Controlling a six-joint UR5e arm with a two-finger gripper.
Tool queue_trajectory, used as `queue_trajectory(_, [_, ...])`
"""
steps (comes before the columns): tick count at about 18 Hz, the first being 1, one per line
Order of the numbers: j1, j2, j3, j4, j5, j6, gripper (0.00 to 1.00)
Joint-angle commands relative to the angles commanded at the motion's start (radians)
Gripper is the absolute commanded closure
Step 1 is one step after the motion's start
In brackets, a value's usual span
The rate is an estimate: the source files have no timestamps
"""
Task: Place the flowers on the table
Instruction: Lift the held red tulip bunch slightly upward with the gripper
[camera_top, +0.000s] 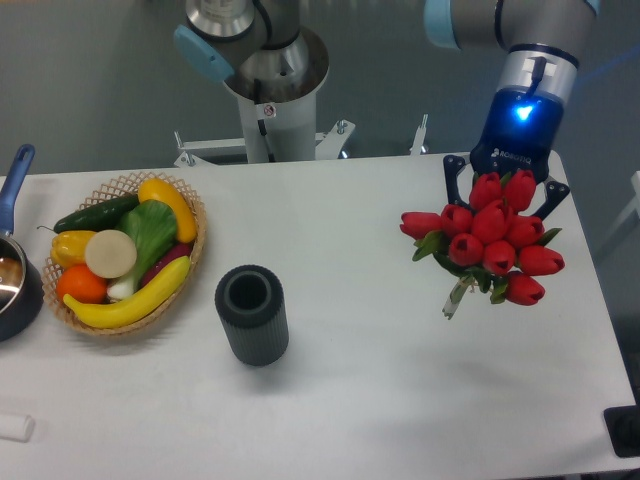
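The flowers (490, 240), a bunch of red tulips with green leaves, hang at the right side over the white table (400, 400). The buds face up and the green stem ends (455, 298) point down and to the left. My gripper (503, 195) reaches in from the back, tilted nearer level than straight down, with its dark jaws on either side of the bunch just behind the top buds, shut on the flowers. The buds hide the fingertips. I cannot tell whether the stem ends touch the tabletop.
A dark ribbed cylinder (252, 313) stands open-topped left of centre. A wicker basket (190, 262) of fruit and vegetables sits at the left, and a dark pan (14, 285) with a blue handle at the left edge. The robot's base column (270, 110) stands behind the table.
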Motion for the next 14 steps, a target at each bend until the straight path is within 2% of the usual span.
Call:
queue_trajectory(2, [0.0,0.005,0.002,-0.002,0.014,-0.003,0.6])
queue_trajectory(5, [-0.006,0.032,0.002,-0.003,0.18,-0.052,0.6])
queue_trajectory(9, [-0.012,0.069,-0.023,-0.006,0.29,-0.054,0.6])
queue_trajectory(14, [-0.047,0.075,-0.028,-0.009,0.449,-0.054,0.6])
